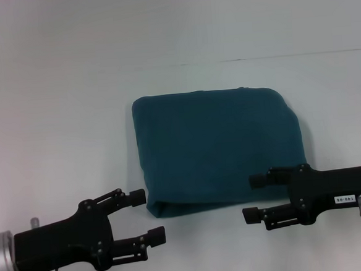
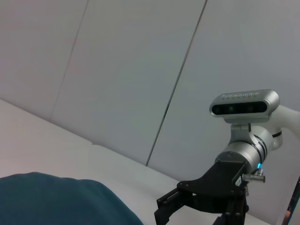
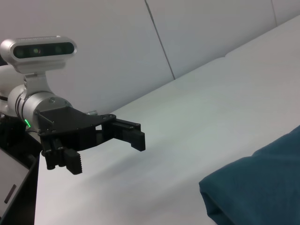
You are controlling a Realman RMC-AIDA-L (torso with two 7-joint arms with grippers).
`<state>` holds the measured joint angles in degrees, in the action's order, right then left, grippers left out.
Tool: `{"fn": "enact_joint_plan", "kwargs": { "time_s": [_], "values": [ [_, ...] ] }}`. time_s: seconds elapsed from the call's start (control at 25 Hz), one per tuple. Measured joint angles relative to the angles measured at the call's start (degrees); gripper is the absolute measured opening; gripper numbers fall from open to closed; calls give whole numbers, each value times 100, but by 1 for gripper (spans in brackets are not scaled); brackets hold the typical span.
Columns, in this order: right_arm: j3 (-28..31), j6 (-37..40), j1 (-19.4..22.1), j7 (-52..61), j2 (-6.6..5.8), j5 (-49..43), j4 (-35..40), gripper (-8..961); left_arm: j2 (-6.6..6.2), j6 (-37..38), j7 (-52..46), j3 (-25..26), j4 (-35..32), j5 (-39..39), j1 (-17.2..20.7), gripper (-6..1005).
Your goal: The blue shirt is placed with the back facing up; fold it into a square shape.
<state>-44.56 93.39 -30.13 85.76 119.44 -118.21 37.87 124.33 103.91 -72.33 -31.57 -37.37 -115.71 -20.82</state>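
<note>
The blue shirt lies folded into a rough square on the white table, with its folded edge toward me. My left gripper hovers open just off the shirt's near left corner and holds nothing. At the near right corner my right gripper is open too, its upper finger over the shirt's edge and nothing between the fingers. The left wrist view catches a corner of the shirt and the right gripper beyond it. In the right wrist view the shirt shows with the open left gripper farther off.
The white table spreads around the shirt on all sides. A thin seam runs across the surface behind the shirt. Pale wall panels stand behind the table.
</note>
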Motion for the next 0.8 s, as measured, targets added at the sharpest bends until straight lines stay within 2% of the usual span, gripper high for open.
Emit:
{"fn": "enact_joint_plan", "kwargs": {
  "time_s": [0.8],
  "values": [
    [-9, -7, -11, 3, 3, 0, 1, 927, 4, -166, -9, -95, 63, -4, -19, 904]
  ]
}}
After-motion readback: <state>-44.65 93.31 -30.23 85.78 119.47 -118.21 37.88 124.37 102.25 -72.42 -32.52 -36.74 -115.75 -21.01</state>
